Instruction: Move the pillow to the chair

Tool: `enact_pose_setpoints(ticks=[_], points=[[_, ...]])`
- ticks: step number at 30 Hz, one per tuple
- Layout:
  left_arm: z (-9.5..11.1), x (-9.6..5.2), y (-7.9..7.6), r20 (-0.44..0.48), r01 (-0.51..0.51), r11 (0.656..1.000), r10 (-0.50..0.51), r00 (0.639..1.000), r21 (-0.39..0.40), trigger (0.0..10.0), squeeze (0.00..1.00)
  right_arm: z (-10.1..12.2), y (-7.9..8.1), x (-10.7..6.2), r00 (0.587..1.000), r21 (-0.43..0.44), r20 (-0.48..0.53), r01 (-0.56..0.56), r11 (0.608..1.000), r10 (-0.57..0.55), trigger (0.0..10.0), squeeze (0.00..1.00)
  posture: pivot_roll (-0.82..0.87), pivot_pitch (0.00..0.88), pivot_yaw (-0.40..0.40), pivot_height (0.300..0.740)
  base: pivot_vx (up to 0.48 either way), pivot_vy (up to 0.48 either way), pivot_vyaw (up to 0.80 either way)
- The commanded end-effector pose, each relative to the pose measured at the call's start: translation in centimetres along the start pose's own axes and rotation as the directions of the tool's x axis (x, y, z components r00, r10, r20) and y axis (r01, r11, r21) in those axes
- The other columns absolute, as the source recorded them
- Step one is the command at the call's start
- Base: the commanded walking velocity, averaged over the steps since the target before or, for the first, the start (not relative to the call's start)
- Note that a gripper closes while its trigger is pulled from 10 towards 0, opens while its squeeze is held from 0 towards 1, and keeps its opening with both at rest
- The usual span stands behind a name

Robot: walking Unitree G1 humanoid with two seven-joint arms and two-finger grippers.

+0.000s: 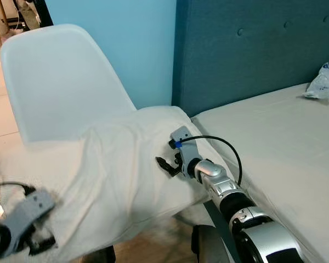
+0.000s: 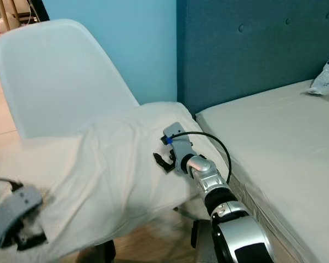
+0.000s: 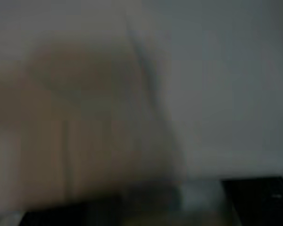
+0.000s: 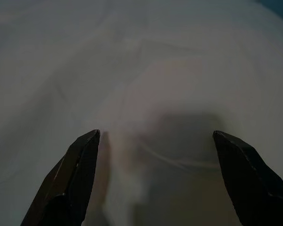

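A large white pillow (image 1: 112,170) lies across the seat of a white plastic chair (image 1: 60,82), leaning against its backrest and overhanging the seat on both sides. My right gripper (image 1: 164,164) is open over the pillow's right part, close to the fabric. In the right wrist view its two black fingertips (image 4: 82,160) stand wide apart with only the pillow cloth (image 4: 155,84) ahead. My left gripper (image 1: 37,241) sits at the pillow's front left corner, blurred. The left wrist view gives a blurred close-up of the white cloth (image 3: 108,94).
A bed with a pale sheet (image 1: 274,142) and a teal padded headboard (image 1: 252,49) stands right beside the chair on the right. A crumpled plastic bag (image 1: 323,82) lies at the far end of the bed. Behind the chair is a light blue wall (image 1: 137,38).
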State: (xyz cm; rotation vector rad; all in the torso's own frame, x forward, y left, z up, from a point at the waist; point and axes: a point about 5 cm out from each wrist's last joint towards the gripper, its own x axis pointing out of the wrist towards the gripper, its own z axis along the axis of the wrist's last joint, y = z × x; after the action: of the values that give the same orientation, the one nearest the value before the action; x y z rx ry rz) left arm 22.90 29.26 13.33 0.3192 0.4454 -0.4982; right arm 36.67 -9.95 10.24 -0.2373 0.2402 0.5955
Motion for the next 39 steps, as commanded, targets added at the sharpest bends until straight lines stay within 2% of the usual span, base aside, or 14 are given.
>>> enact_pose_setpoints(ticks=[1,4,5,9,13,15,18,19,23,25,34,35,36,39], points=[[3.0,-0.6,0.7,0.187,0.002,0.998,0.009,0.982,-0.058,10.0,0.0,0.1,0.2,0.2,1.0,0.01,0.011,-0.001,1.0,0.001,10.0,0.0,0.04,0.086,-0.014,0.55,0.0,0.0,0.0],[4.1,-0.6,1.2,0.259,-0.008,0.994,0.035,0.965,-0.106,10.0,0.15,0.2,0.2,0.2,1.0,0.013,0.012,0.002,1.0,-0.002,10.0,0.0,0.03,0.081,-0.01,0.55,0.0,0.0,0.0],[4.5,-0.5,1.7,0.289,-0.034,0.99,0.073,0.954,-0.134,10.0,1.0,0.2,0.2,0.2,1.0,0.014,0.013,0.004,1.0,-0.004,10.0,0.0,0.03,0.082,-0.009,0.55,0.0,0.0,0.0],[4.5,-0.3,3.3,0.254,-0.19,0.977,0.21,0.944,-0.101,10.0,1.0,0.1,0.1,0.1,1.0,0.015,0.013,0.006,1.0,-0.006,10.0,0.0,0.03,0.085,-0.011,0.55,0.0,0.0,0.0],[3.3,-0.4,4.2,0.055,-0.29,0.944,0.285,0.957,0.159,10.0,1.0,0.1,0.0,0.1,1.0,0.014,0.011,0.007,1.0,-0.007,10.0,0.0,0.03,0.087,-0.012,0.55,0.0,0.0,0.0],[1.3,-1.6,4.9,-0.211,-0.19,0.887,0.299,0.931,0.42,10.0,1.0,0.0,0.0,0.0,1.0,0.014,0.01,0.007,1.0,-0.007,10.0,0.0,0.03,0.09,-0.014,0.55,0.0,0.0,0.0],[-0.3,-3.4,4.7,-0.435,-0.032,0.896,0.246,0.866,0.444,10.0,0.9,0.0,0.0,0.0,1.0,0.014,0.009,0.006,1.0,-0.006,10.0,0.0,0.03,0.091,-0.012,0.55,0.0,0.0,0.0],[-0.7,-5.1,4.5,-0.559,0.065,0.893,0.22,0.799,0.444,10.0,0.0,0.0,0.0,0.0,1.0,0.014,0.009,0.005,1.0,-0.005,10.0,0.0,0.03,0.093,-0.013,0.55,0.0,0.0,0.0],[-0.1,-5.1,5.7,-0.508,-0.03,0.85,0.342,0.791,0.526,10.0,0.0,-0.1,0.0,0.0,1.0,0.015,0.009,0.004,1.0,-0.005,10.0,0.0,0.04,0.093,-0.015,0.55,0.0,0.0,0.0],[1.0,-4.6,7.2,-0.399,-0.177,0.773,0.491,0.774,0.609,10.0,0.0,-0.2,0.2,0.0,1.0,0.017,0.007,0.002,1.0,-0.002,10.0,0.0,0.04,0.095,-0.016,0.55,0.0,0.0,0.0],[5.0,-2.7,8.7,-0.086,-0.56,0.772,0.607,0.79,0.3,10.0,0.0,-0.3,0.2,0.0,1.0,0.02,0.007,0.001,1.0,-0.001,10.0,0.0,0.04,0.098,-0.012,0.55,0.0,0.0,0.0],[6.8,-2.0,8.7,0.062,-0.621,0.77,0.619,0.783,0.148,10.0,0.0,-0.2,0.1,0.0,1.0,0.022,0.013,0.006,1.0,-0.006,10.0,0.0,0.04,0.097,-0.013,0.55,0.0,0.0,0.0],[6.8,-2.0,8.7,0.062,-0.621,0.77,0.619,0.783,0.148,10.0,0.0,-0.2,0.1,0.0,1.0,0.022,0.013,0.006,1.0,-0.006,10.0,0.0,0.04,0.097,-0.013,0.55,0.0,0.0,0.0],[8.2,-0.4,8.3,0.178,-0.638,0.748,0.664,0.726,-0.186,10.0,0.0,0.8,-0.3,-0.1,0.995,0.049,0.091,0.043,0.998,-0.047,10.0,0.0,0.04,0.094,-0.015,0.55,0.0,0.0,0.0]])
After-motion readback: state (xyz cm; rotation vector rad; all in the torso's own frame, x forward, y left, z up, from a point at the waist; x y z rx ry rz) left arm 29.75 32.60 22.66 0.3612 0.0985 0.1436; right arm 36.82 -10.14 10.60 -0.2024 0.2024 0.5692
